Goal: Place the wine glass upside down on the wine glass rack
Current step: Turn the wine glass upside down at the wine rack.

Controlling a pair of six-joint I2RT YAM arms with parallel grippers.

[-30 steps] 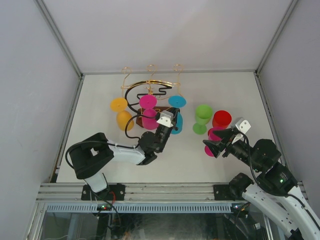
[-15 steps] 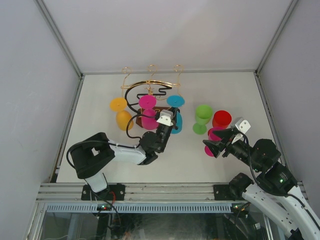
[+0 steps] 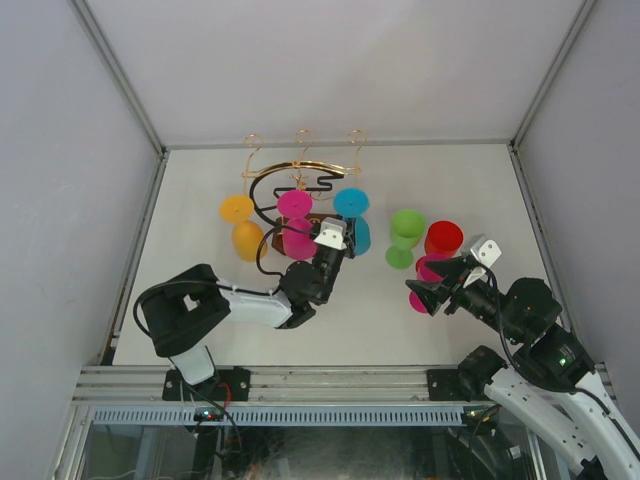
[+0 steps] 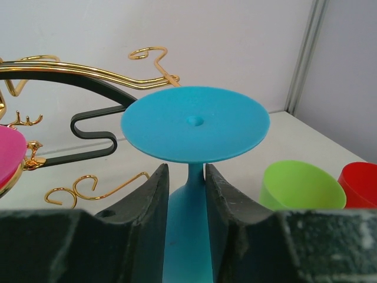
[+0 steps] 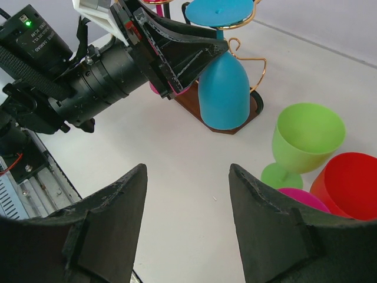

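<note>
A blue wine glass (image 3: 352,203) hangs upside down on the wine glass rack (image 3: 300,167), foot (image 4: 194,124) on top and bowl (image 5: 222,94) over the rack's dark wooden base (image 5: 187,101). My left gripper (image 4: 185,168) stands on both sides of its stem; the jaws are slightly parted, with a thin gap at the left finger (image 4: 147,200). In the top view the left gripper (image 3: 345,243) sits just in front of the rack. My right gripper (image 5: 187,171) is open and empty above a magenta glass, to the right (image 3: 415,293).
A yellow glass (image 3: 237,209) and a magenta glass (image 3: 296,204) also hang on the rack. A green glass (image 3: 406,225), a red glass (image 3: 443,238) and another magenta glass (image 3: 428,268) stand right of it, close to my right gripper. Enclosure walls surround the table.
The left jaws have parted from the blue glass's stem. The glass's bowl has swung back toward the rack and hangs there. The right arm has not moved.
</note>
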